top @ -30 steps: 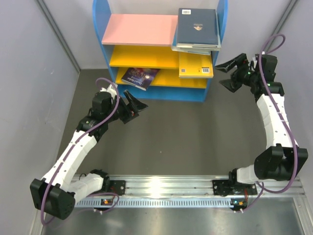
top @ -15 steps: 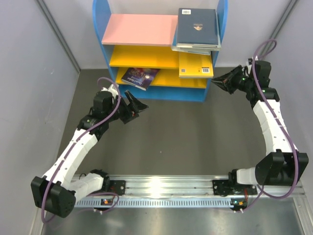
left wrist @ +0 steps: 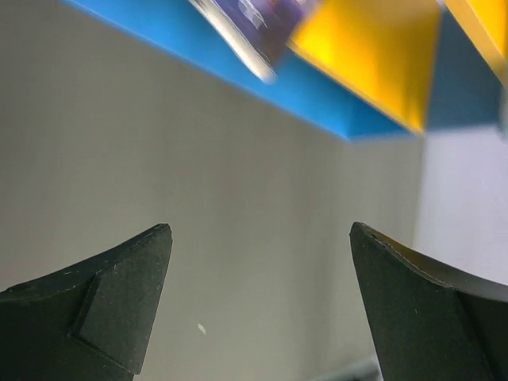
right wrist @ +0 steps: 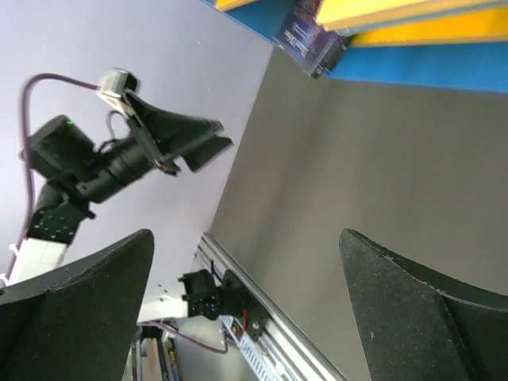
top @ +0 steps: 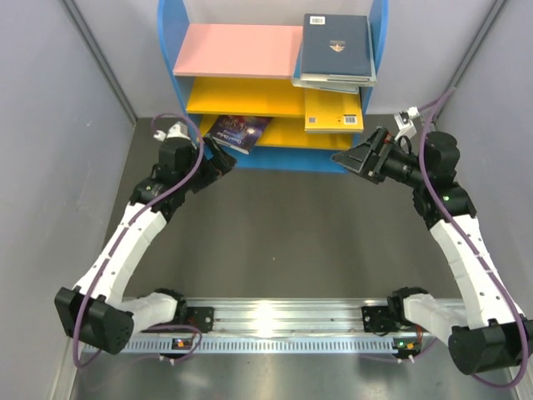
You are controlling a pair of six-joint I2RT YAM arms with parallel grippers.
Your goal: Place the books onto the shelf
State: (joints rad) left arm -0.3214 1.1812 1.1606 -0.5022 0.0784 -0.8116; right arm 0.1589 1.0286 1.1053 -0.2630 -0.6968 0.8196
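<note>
The shelf stands at 12 o'clock on the grey surface. A navy book lies on the right end of its pink top board, stacked on pale books. A yellow-orange book lies below it on the upper yellow board. A purple galaxy book lies askew on the lower yellow board, left side, jutting over the front edge. The left pincer, at 10 o'clock just beside that book, has its fingers spread apart with nothing between them. The right pincer, at 2 o'clock near the shelf's right front corner, is likewise spread and empty.
</note>
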